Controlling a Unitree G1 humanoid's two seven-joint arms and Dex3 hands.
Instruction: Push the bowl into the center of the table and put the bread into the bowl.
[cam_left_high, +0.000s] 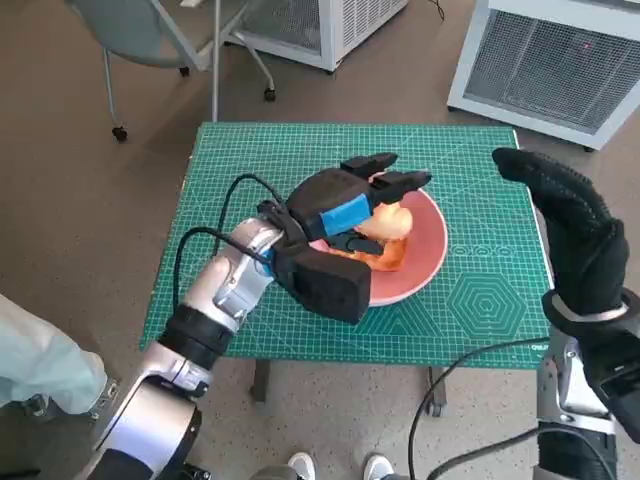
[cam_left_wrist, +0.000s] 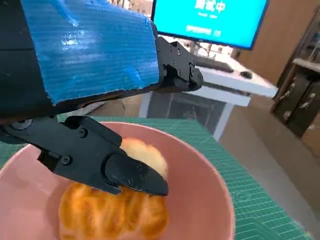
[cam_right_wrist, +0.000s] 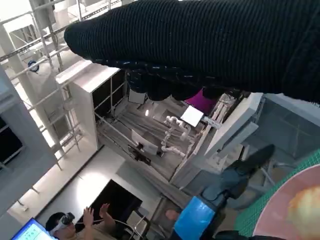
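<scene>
Green mat (cam_left_high: 300, 160) on table; bowl (cam_left_high: 425, 265) central; left hand (cam_left_high: 345, 215) above bread (cam_left_high: 385, 240); right hand (cam_left_high: 575, 235) spread, raised; brown floor (cam_left_high: 60, 180).

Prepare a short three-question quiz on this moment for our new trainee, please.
1. True or false: the bread lies inside the pink bowl.
2. Which hand is over the bowl? A) left hand B) right hand C) both
3. Fill in: the bowl stands on a ____ cutting mat.

Key: 1 true; the left wrist view shows the bread in the bowl with the black fingers above it. 2 A; the gloved right hand is raised off to the table's side. 3 green.
</scene>
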